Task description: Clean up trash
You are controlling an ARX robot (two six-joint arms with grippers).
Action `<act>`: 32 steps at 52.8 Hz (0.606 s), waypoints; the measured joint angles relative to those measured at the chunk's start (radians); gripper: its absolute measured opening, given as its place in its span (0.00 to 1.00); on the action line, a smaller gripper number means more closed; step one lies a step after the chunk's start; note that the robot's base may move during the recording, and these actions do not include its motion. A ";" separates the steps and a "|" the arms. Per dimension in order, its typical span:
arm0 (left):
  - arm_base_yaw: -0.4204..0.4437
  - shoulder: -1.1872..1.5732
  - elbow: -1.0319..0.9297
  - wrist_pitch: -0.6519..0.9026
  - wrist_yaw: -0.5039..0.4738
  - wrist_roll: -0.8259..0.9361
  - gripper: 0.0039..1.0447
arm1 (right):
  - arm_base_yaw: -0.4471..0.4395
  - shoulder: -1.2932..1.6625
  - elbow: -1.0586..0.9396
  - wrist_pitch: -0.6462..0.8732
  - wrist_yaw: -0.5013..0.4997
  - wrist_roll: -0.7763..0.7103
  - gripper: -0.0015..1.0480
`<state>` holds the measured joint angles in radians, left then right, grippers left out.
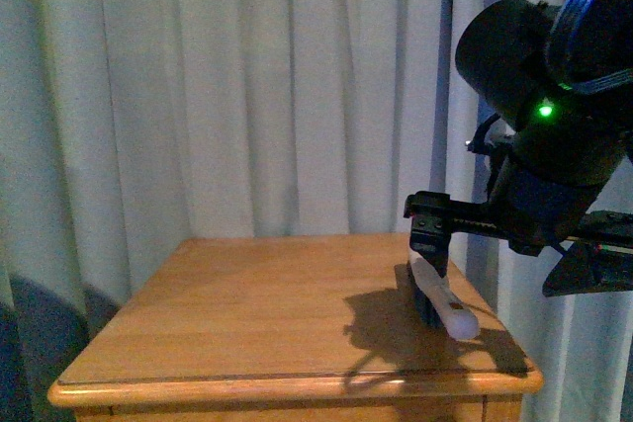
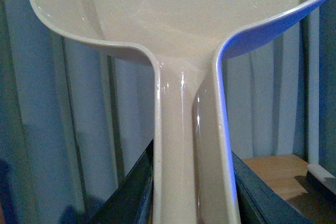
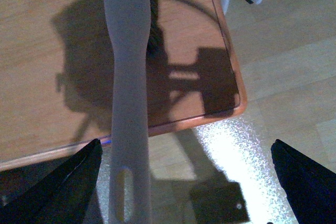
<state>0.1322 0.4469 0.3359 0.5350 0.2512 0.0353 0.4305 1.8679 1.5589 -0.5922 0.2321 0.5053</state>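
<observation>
**Trash (crumpled white paper wad).** Seen in no view. Its place cannot be told, nor how it lies relative to either end effector.

**Left end effector point(image 2: 194, 195).** Clenched on the dustpan point(image 2: 184, 14). In the left wrist view its dark fingers point(image 2: 131, 195) press against both sides of the pan's long handle. The pale scoop widens away from the camera and fills the upper picture. Hanging curtain folds lie behind it, and a corner of wood surface shows beyond the handle on one side. This arm does not appear in the front view.

**Right end effector point(image 3: 186, 145).** Released: in the right wrist view its two dark fingers point(image 3: 79, 182) stand wide apart. The brush point(image 1: 443, 298) handle runs between them, close beside one finger and well apart from the other. Whether the handle touches the near finger cannot be told. In the front view the arm hangs over the right rear part of the tabletop point(image 1: 247, 313). The pale handle slants toward the camera below it, with dark bristles at the wood.

**Tabletop.** Light wood with rounded edges, carrying the shadow of arm and brush near its right front corner.

**Curtain point(image 1: 247, 86).** Pale, pleated, behind the tabletop.

**Floor point(image 3: 283, 77).** Pale boards seen past the tabletop's corner.
</observation>
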 joint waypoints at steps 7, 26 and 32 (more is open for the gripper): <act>0.000 0.000 0.000 0.000 0.000 0.000 0.26 | 0.010 0.066 0.065 -0.023 0.000 0.022 0.93; 0.000 0.000 0.000 0.000 0.000 0.000 0.26 | 0.041 0.200 0.158 -0.049 -0.006 0.061 0.93; 0.000 0.000 0.000 0.000 0.000 0.000 0.26 | 0.042 0.229 0.168 -0.052 -0.005 0.073 0.90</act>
<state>0.1322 0.4469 0.3359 0.5350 0.2512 0.0353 0.4725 2.0964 1.7267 -0.6441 0.2272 0.5785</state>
